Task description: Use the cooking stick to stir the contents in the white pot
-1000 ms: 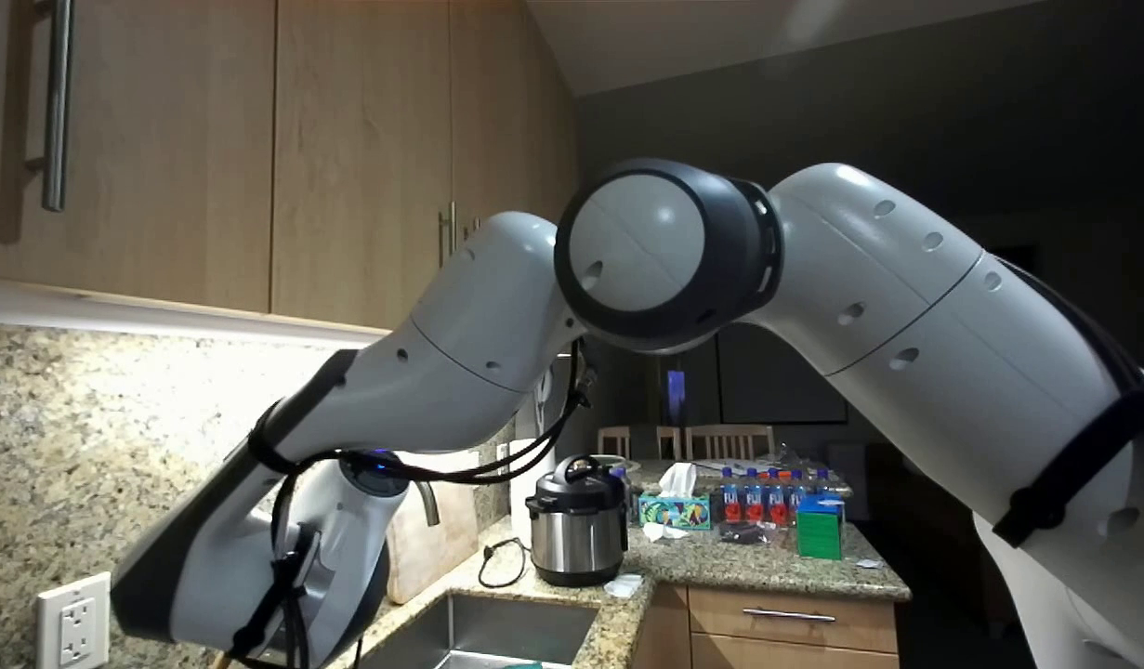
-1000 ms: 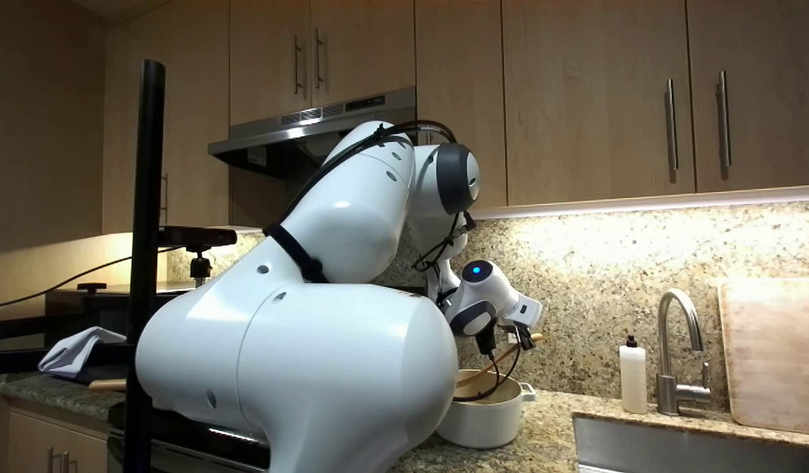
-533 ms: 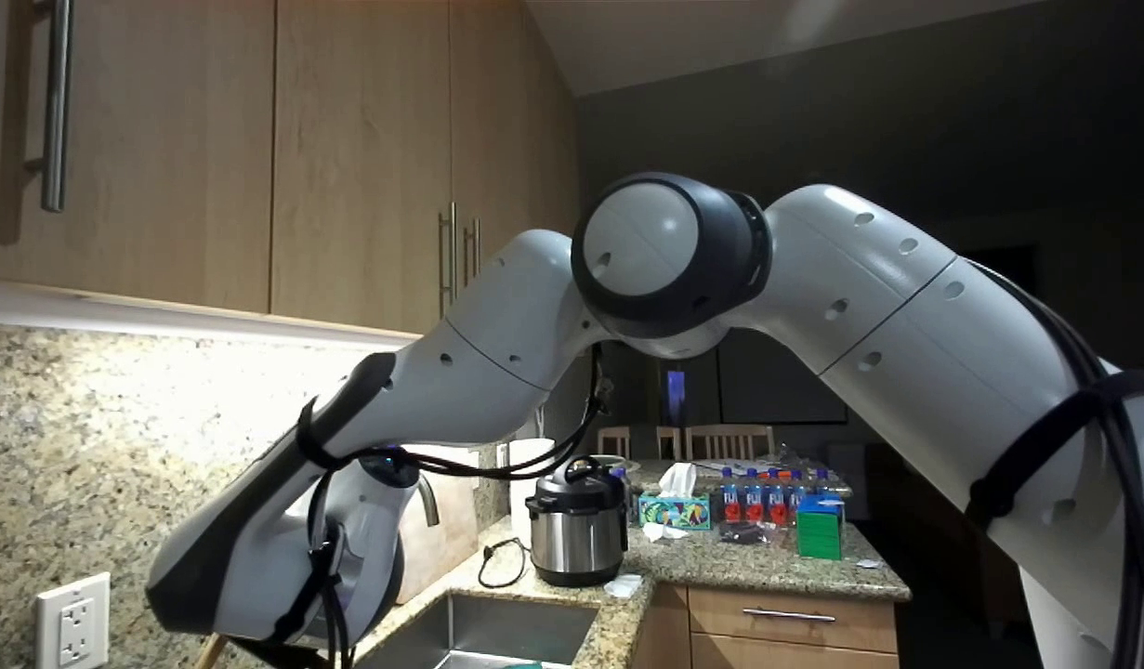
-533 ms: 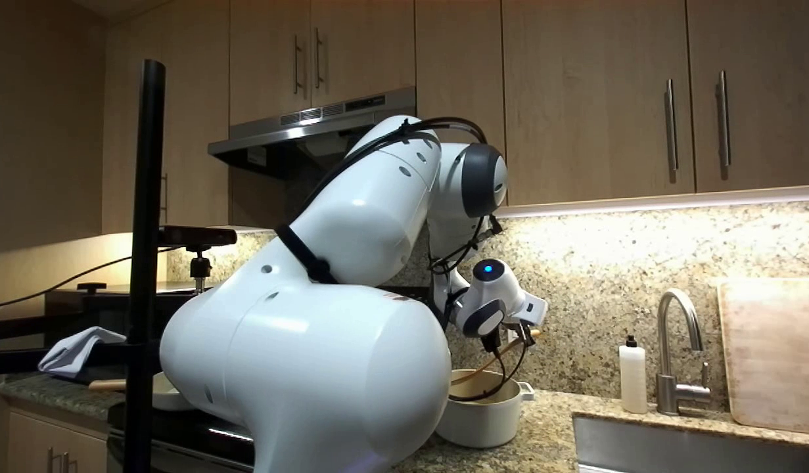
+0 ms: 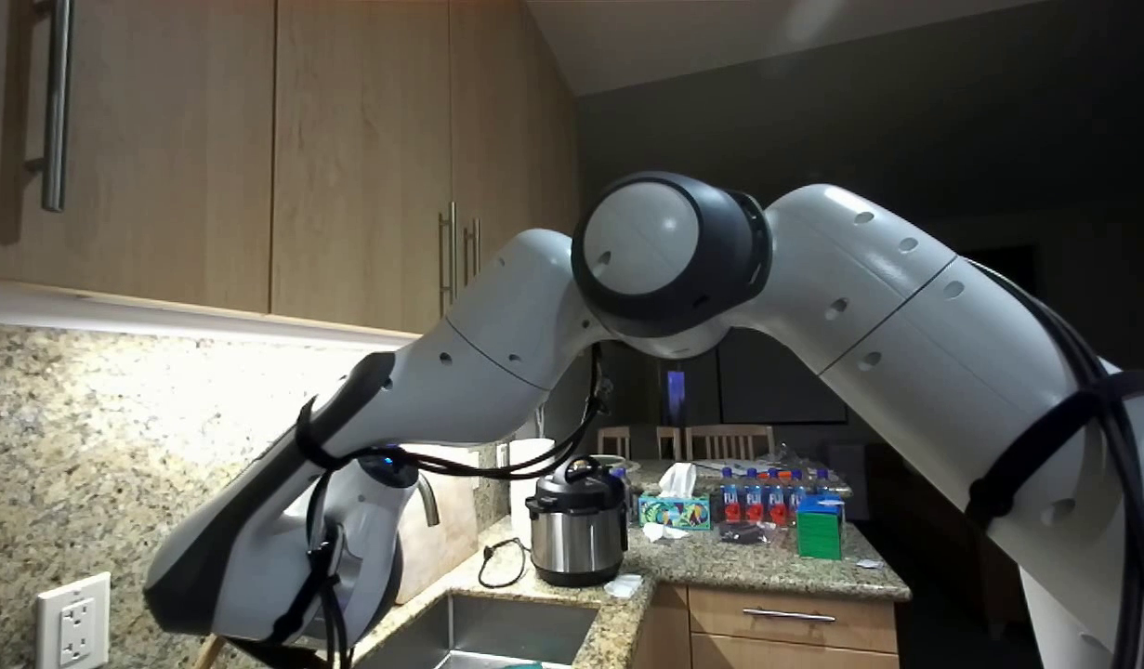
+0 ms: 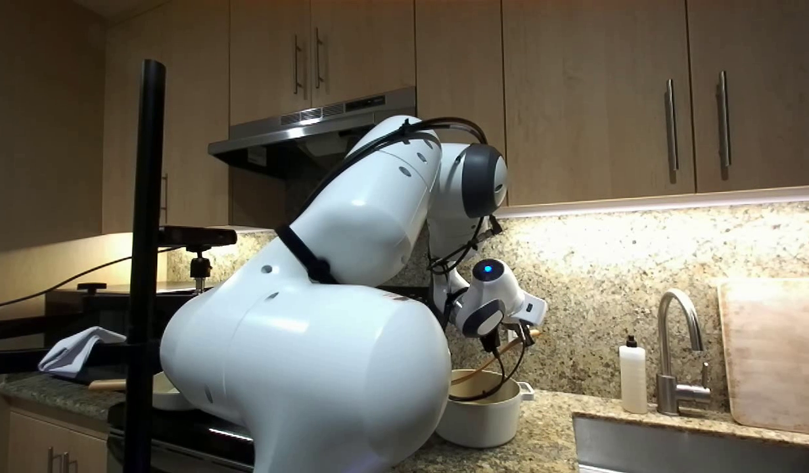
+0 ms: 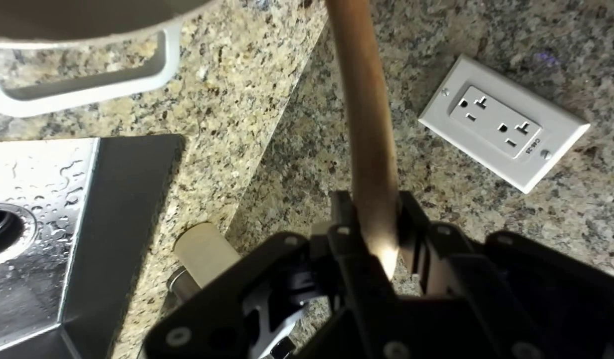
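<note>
The wooden cooking stick (image 7: 364, 99) is clamped near its end between the two fingers of my gripper (image 7: 375, 204) in the wrist view. In an exterior view the stick (image 6: 468, 376) slants down from the gripper (image 6: 526, 336) into the white pot (image 6: 480, 424), its lower end hidden inside. The pot stands on the counter below the gripper, partly covered by the arm. Its handle (image 7: 87, 95) and part of its rim show at the wrist view's upper left. The pot's contents cannot be seen. Another exterior view shows only a bit of the stick (image 5: 209, 653).
A black cable (image 6: 481, 396) loops down over the pot. The granite backsplash with an outlet (image 7: 506, 122) rises close behind. Right of the pot are a soap bottle (image 6: 633, 378), the faucet (image 6: 667, 348), the sink (image 6: 693, 447) and a cutting board (image 6: 772, 355).
Compared with a second ago, the arm and gripper have shifted slightly to the right in both exterior views, carrying the stick along. Over the last half second they look almost still.
</note>
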